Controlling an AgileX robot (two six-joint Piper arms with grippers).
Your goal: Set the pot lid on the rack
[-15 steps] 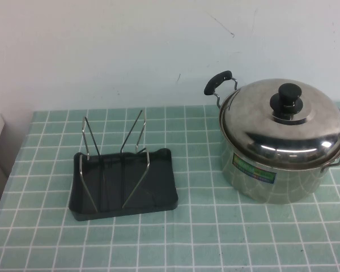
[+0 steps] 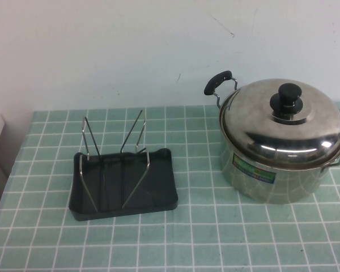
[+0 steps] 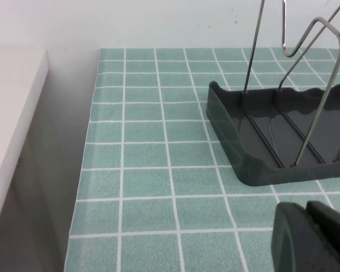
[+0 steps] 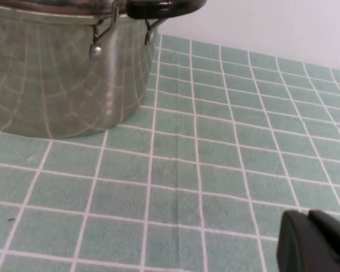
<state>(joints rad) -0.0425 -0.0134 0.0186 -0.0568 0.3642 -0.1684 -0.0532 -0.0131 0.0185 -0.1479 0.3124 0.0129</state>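
Right claw [image 4: 314, 241], closed and empty, rests low on the counter beside the steel pot [image 4: 62, 68], nearer its domed shiny steel lid [image 2: 286, 124] than the left claw [image 3: 311, 238], likewise closed, by the dark wire-divider rack [image 2: 124, 181].

Bright even light, soft shadows, glare streaks on the pot lid [image 2: 283, 127], slightly soft focus throughout

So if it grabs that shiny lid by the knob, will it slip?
Probably not: the pot lid has a black knob standing proud. The polished dome looks slippery and rigid. Left gripper waits near the rack, right gripper beside the pot.
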